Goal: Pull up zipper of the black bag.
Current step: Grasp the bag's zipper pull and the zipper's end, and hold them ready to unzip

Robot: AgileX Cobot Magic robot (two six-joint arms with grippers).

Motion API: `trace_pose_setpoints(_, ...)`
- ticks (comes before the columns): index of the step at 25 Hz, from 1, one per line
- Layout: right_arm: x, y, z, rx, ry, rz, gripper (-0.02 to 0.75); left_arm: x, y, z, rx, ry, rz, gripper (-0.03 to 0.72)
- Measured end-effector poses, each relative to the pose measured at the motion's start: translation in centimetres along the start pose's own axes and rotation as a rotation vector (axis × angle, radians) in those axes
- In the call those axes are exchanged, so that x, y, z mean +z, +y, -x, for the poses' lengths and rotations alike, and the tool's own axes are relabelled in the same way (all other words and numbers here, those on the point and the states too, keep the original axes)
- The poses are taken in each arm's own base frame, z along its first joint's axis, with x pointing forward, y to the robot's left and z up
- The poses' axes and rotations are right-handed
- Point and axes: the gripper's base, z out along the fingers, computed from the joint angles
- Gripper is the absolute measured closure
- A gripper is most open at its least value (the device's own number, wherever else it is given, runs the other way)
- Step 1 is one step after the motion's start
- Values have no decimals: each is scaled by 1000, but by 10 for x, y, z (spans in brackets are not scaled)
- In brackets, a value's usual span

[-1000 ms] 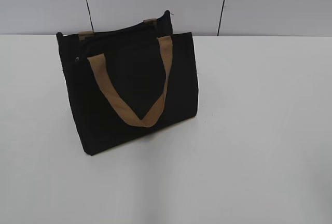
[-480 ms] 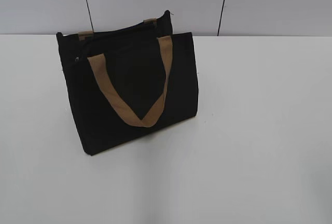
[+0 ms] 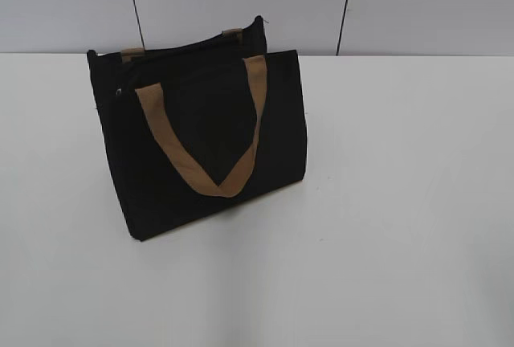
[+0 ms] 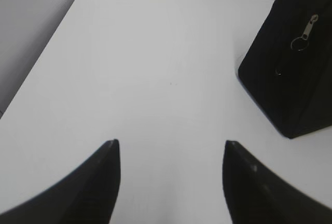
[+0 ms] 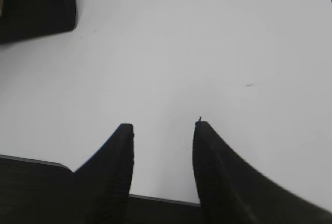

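The black bag (image 3: 201,138) stands on the white table, left of centre in the exterior view, with a tan strap handle (image 3: 205,150) hanging down its front. Its zipper (image 3: 181,51) runs along the top edge. In the left wrist view the bag's end (image 4: 290,68) shows at the right, with the silvery zipper pull and ring (image 4: 305,35) hanging on it. My left gripper (image 4: 171,143) is open and empty, well left of the bag. My right gripper (image 5: 163,126) is open and empty near the table's front edge; a corner of the bag (image 5: 36,6) shows at its top left.
The white table (image 3: 385,202) meets a grey panelled wall (image 3: 241,2) behind the bag. The table's left edge (image 4: 36,73) shows in the left wrist view, and its front edge (image 5: 161,199) in the right wrist view. Neither arm appears in the exterior view.
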Motion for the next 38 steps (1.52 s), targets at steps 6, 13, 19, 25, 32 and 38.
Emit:
trace_pose_setpoints(6,0,3,1,17,-8,31,444,17,0,9,-5,113,-6,220)
trace_pose_setpoints(13,1,3,2,25,4,41,444,71,-5,59,54,160,-86,220)
trace_pose_setpoints(19,13,0,30,34,112,81,444,145,-15,77,177,164,-234,220)
trace_pose_setpoints(25,24,-7,72,23,173,95,444,211,-22,74,264,142,-337,220)
trace_pose_setpoints(32,57,-19,127,-27,267,124,444,273,-37,47,250,138,-555,220)
trace_pose_setpoints(38,90,-29,173,-94,279,153,444,308,-42,10,401,177,-672,220)
